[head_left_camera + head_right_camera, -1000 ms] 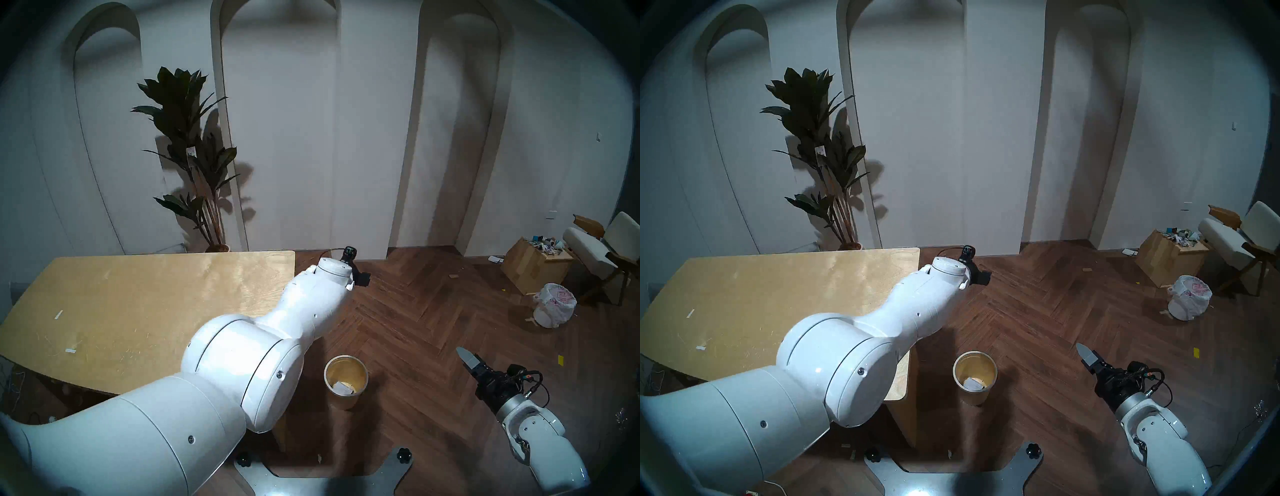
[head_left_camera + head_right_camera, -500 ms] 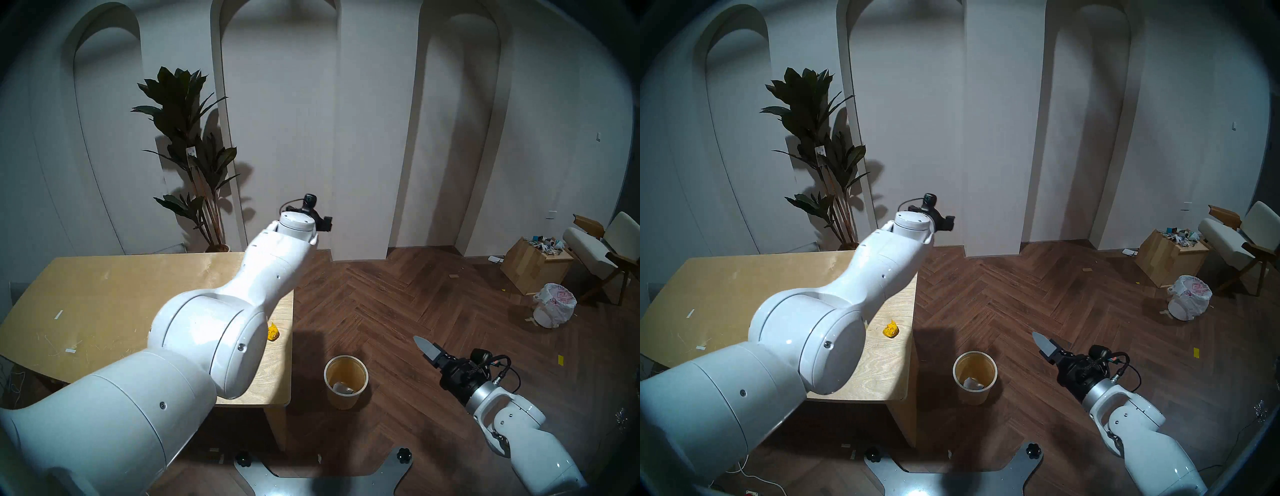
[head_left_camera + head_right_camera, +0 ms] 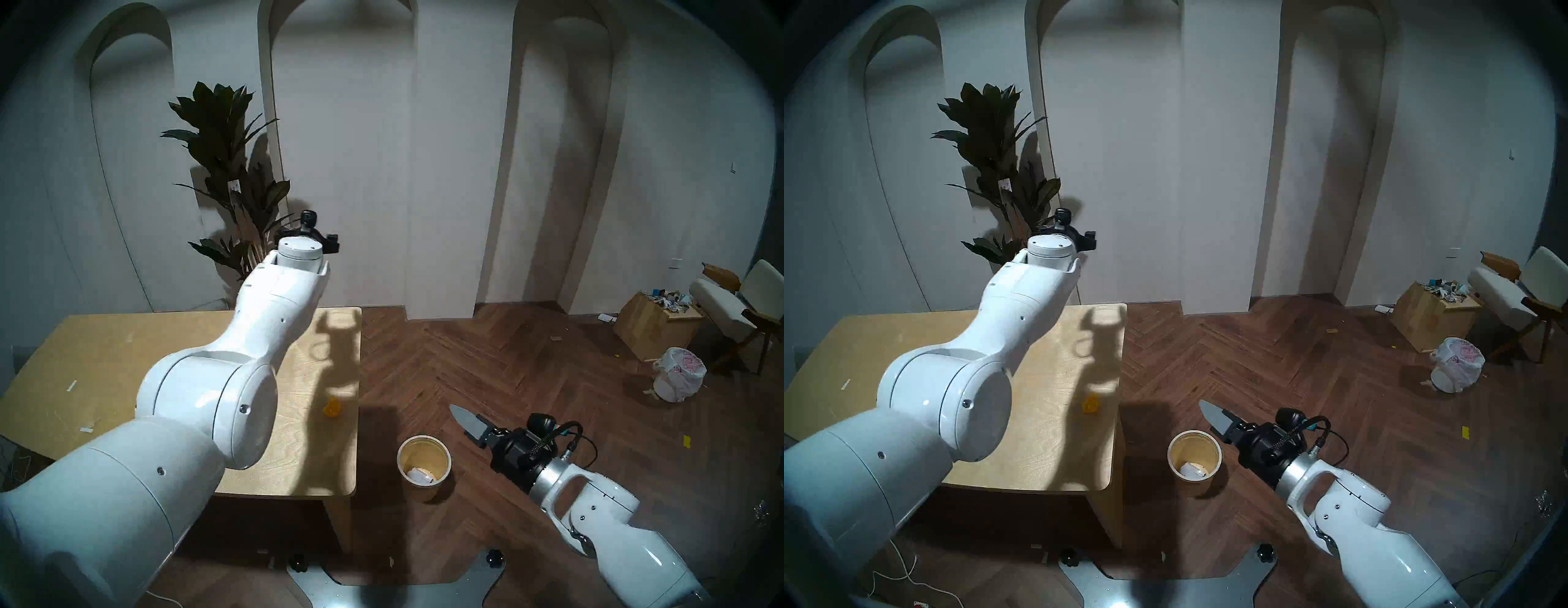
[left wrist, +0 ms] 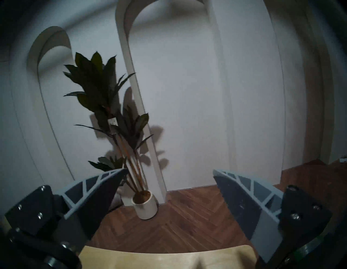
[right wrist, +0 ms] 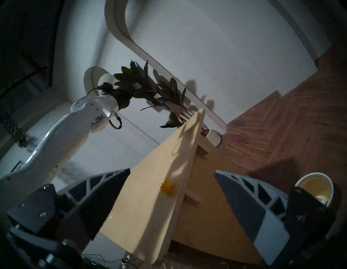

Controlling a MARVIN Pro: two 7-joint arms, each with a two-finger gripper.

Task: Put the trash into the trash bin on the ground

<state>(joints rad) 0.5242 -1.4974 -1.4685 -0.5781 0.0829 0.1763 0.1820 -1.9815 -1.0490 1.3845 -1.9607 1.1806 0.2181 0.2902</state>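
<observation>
The yellow crumpled scrap (image 3: 332, 408) lies on the counter (image 3: 127, 361) near its edge; both the left pincer (image 4: 170, 173) and right pincer (image 5: 171, 171) gape wide (empty), the right one beside the trash bin (image 3: 418, 488).

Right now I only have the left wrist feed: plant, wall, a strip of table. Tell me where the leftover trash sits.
Observer: One yellow crumpled scrap lies on the table near its right edge, nearer the robot than the left gripper.
Operator: Give me the bin's position.
Observer: The trash bin stands on the floor just off that table edge, with white pieces inside.
Operator: Report the right gripper.
Observer: The right gripper is open and empty, above the floor beside the bin; in its own camera the scrap shows between its fingers.
</observation>
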